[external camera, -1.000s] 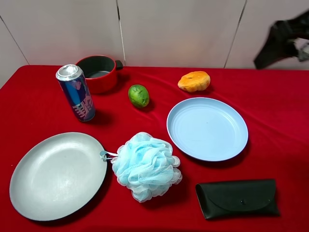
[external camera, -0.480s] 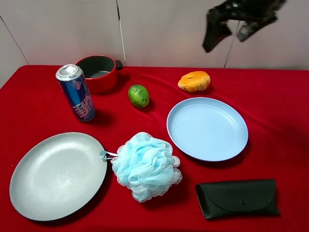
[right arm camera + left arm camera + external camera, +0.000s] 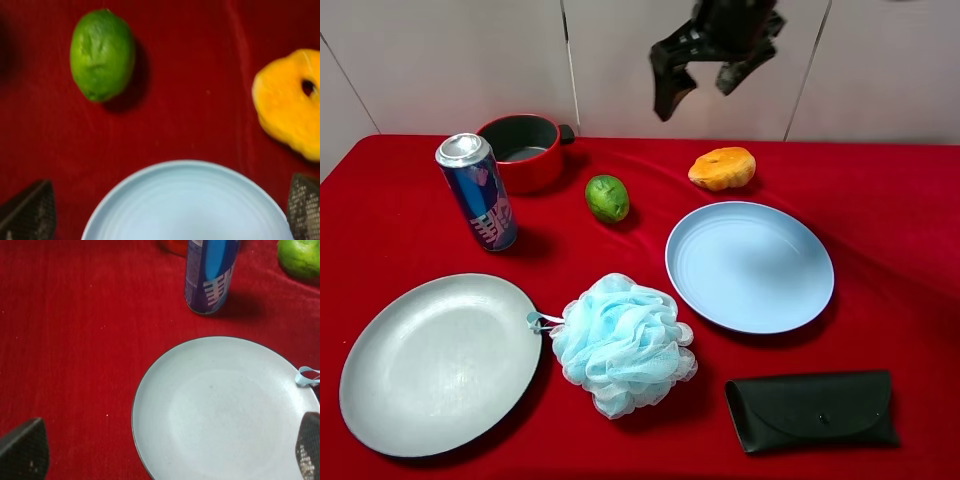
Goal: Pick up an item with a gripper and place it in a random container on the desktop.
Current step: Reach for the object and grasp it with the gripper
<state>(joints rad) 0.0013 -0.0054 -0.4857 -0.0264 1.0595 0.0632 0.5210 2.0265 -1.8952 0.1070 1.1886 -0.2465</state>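
The green fruit (image 3: pixel 607 197), lying loose on the counter (image 3: pixel 900 220) between the red pot (image 3: pixel 540 165) and the blue plate (image 3: pixel 750 265), looks firm, light, glossy and apt to roll, so the right gripper's (image 3: pixel 698 95) wide-spread fingers (image 3: pixel 30 210) should probably close across its narrow middle.

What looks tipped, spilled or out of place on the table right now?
Nothing stands out. The can and red pot stand upright, the grey plate and light-blue plate lie flat, and the green fruit rests on the red cloth.

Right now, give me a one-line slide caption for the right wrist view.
Open right tool over red cloth: green fruit, orange lumpy object, light-blue plate, none touching.
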